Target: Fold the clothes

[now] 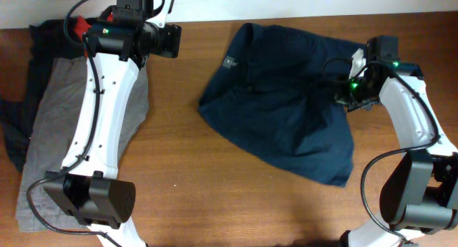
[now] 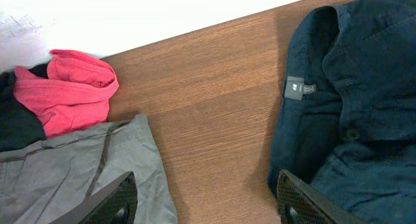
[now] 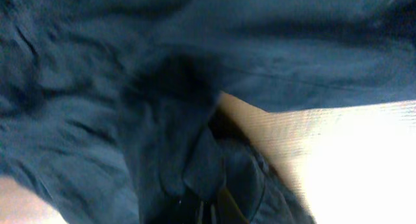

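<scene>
1. Lying rumpled on the right half of the desk (image 1: 215, 197), toward its far edge: shorts (image 1: 279, 104), navy, with the waistband and label (image 2: 299, 87) turned left.
2. Held by right gripper (image 1: 342, 89): a bunched fold at the shorts' right edge, fingers together on it. The wrist view shows cloth gathered at the tips, but blurred.
3. Idle: left gripper (image 2: 207, 199), jaws apart and holding nothing, over bare wood between the shorts and the pile.
4. Pile along the desk's left edge: grey piece (image 1: 64, 132) lying flat, red piece (image 2: 75, 91) crumpled near the far left corner, black piece (image 1: 14, 129) partly hidden beneath.
5. Risk: the pinch seems to take several layers, so a lift may drag the whole garment up in a lump instead of turning one edge over.
6. Risk: the hold is at the very tips, so the cloth could slip out mid-pull and leave a skewed fold.
7. Risk: a long pull leftward may push the shorts against the left gripper or onto the pile.
</scene>
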